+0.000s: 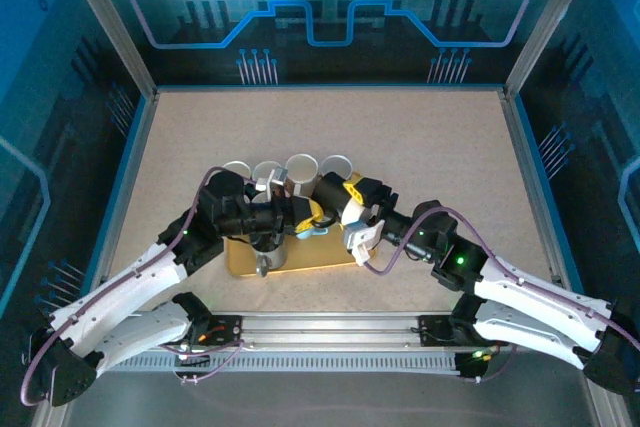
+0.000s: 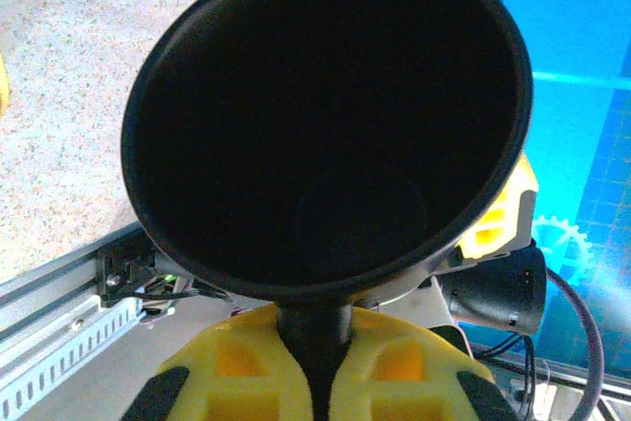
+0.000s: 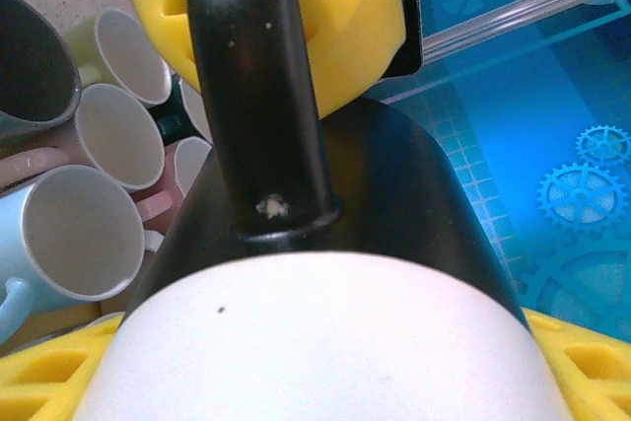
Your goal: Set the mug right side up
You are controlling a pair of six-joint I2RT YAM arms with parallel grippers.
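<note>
Beside crowding mugs (image 3: 120, 135), left gripper (image 2: 314, 340) clamps the handle (image 3: 256, 86), right gripper (image 3: 315, 354) the black mug (image 3: 414, 194).

Count entry, mugs and fixtures.

Black mug (image 2: 325, 125): 1.

Other mugs, counted in the right wrist view: 6.
- dark grey mug (image 3: 30, 56): 1
- pale green mug (image 3: 133, 54): 1
- off-white mug (image 3: 118, 135): 1
- light blue mug (image 3: 74, 234): 1
- partly hidden mugs (image 3: 187, 160), beside the black one's handle, pink and dark green: 2

Mugs in total: at least 7.

Yellow board (image 1: 318, 253) on the counter (image 1: 430, 147): 1.

Arms: 2, the left arm (image 1: 130, 287) and the right arm (image 1: 525, 297).
</note>
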